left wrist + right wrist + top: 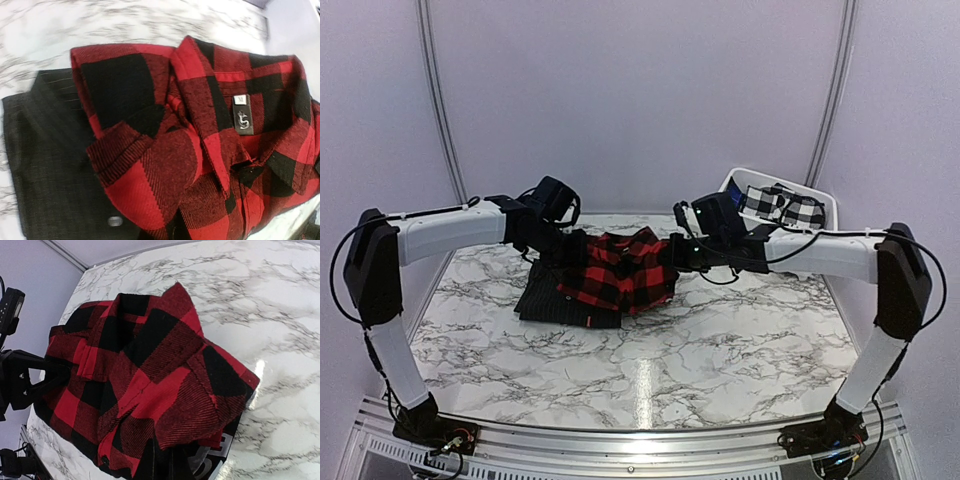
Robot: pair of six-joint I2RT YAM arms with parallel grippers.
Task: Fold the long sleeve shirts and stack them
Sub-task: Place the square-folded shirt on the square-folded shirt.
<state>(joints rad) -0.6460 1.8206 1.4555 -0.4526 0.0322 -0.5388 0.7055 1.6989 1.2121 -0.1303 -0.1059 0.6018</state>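
- The red checked shirt (620, 270) hangs bunched above the counter (670, 370) between the two grippers. It touches both grippers at its opposite edges.
- The left gripper (563, 240) has its fingers pressed together at the shirt's edge. The right wrist view shows its tip against the cloth. I cannot tell whether a fold is pinched between the fingers.
- The right gripper (672, 250) is also pressed together, at the opposite edge of the shirt. Its own camera shows cloth reaching right up to it, but the hold is hidden under the fabric.
- With an arm at each side, this looks like carrying the bundle over to the black shirt. The grippers seem to hold the shirt up from both ends.
- The fold is rough: the collar and its neck label (242, 114) face up below the left gripper, and a cuff is turned back over the front.
- The black pinstriped shirt (542, 300) lies flat under the red one and juts out on the left gripper's near side. The red shirt hangs partly over it, so the stack is not yet formed.
- A white bin (825, 205) stands beyond the right gripper, apart from the shirts. It holds a black-and-white checked cloth (782, 205), and neither gripper is near it.
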